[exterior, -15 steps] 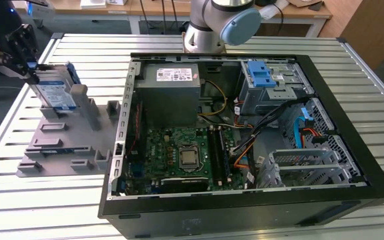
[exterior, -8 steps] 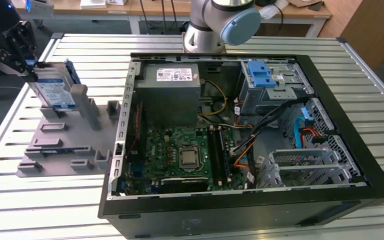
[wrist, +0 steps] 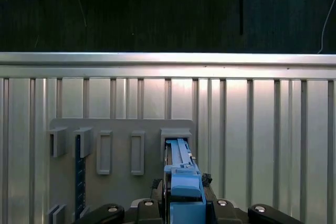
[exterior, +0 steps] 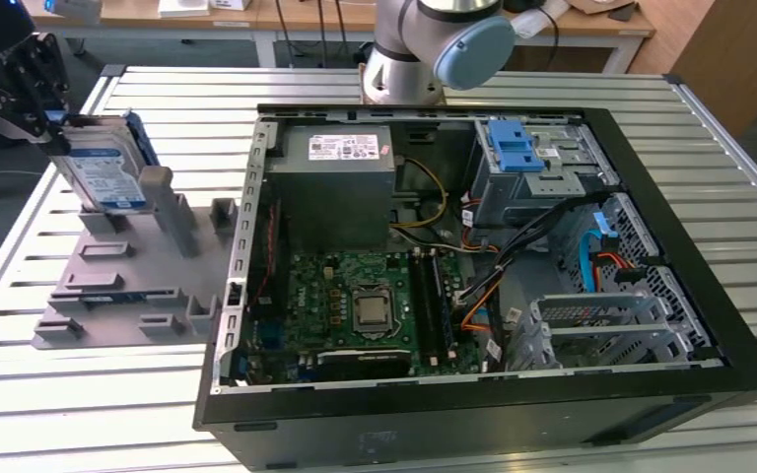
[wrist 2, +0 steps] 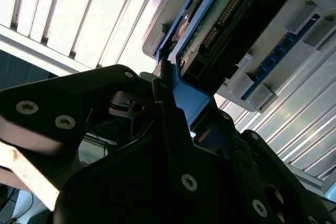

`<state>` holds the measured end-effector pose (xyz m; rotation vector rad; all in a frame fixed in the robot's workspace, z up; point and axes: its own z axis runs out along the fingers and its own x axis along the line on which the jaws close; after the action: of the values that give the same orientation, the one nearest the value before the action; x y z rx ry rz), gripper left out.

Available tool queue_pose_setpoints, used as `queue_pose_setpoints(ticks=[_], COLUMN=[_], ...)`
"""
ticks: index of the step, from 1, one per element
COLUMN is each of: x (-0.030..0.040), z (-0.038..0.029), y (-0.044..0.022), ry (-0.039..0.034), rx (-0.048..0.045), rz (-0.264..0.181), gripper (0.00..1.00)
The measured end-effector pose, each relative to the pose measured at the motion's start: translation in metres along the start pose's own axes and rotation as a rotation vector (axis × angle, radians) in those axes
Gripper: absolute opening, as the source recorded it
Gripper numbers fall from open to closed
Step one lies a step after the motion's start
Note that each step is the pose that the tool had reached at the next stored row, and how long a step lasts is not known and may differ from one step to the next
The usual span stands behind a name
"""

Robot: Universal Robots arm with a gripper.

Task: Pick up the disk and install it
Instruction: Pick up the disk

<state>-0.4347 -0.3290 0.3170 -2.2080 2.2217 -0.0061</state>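
Note:
The disk (exterior: 100,168) stands on edge, tilted, at the far end of a grey holder rack (exterior: 103,266) on the exterior view's left. It is silver with a blue-and-white label and a blue carrier bracket. My gripper (exterior: 52,120) comes in at its upper end and is shut on the disk. In the second wrist view the black fingers (wrist 2: 163,103) clamp the blue bracket, with the disk's (wrist 2: 220,19) circuit-board side beyond. In the first wrist view the blue bracket edge (wrist: 181,166) rises between the gripper (wrist: 184,200) fingers, over the rack (wrist: 121,150).
An open black computer case (exterior: 694,296) lies on the slatted metal table (exterior: 36,394), right of the rack. Inside are a grey power supply (exterior: 339,182), a motherboard (exterior: 366,305), a blue-latched drive cage (exterior: 523,158) and loose cables (exterior: 484,286). The arm's base (exterior: 405,59) stands behind the case.

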Motion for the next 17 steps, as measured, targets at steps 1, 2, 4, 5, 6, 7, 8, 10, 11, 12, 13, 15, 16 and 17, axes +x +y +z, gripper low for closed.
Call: queue_pose_setpoints(ticks=[1, 2, 4, 5, 6, 7, 8, 10, 11, 12, 13, 15, 16, 17], x=[0.0, 0.0, 0.0, 0.0, 0.0, 0.0, 0.0, 0.0, 0.0, 0.0, 0.0, 0.0, -0.0001, 0.0], z=[-0.0014, -0.0026, -0.0051, -0.0064, -0.007, -0.0069, -0.0069, -0.0071, -0.0071, -0.0072, -0.0077, -0.0087, -0.0097, -0.0105], y=[0.0, 0.0, 0.0, -0.0001, -0.0001, -0.0001, -0.0001, -0.0001, -0.0001, 0.0, 0.0, -0.0001, -0.0001, -0.0001], ry=[0.0, 0.0, 0.0, 0.0, 0.0, -0.0001, -0.0001, -0.0003, -0.0004, -0.0003, -0.0002, -0.0003, -0.0003, -0.0003], rx=[0.0, 0.0, 0.0, 0.0, 0.0, 0.0002, 0.0002, 0.0, 0.0, 0.0, -0.0003, -0.0001, -0.0001, 0.0], rz=[0.0, 0.0, 0.0, 0.0, 0.0, 0.0, 0.0, 0.0, 0.0, 0.0, 0.0, 0.0, 0.0, 0.0], gripper=[0.36, 0.36, 0.36, 0.36, 0.36, 0.36, 0.36, 0.36, 0.36, 0.36, 0.36, 0.36, 0.36, 0.36])
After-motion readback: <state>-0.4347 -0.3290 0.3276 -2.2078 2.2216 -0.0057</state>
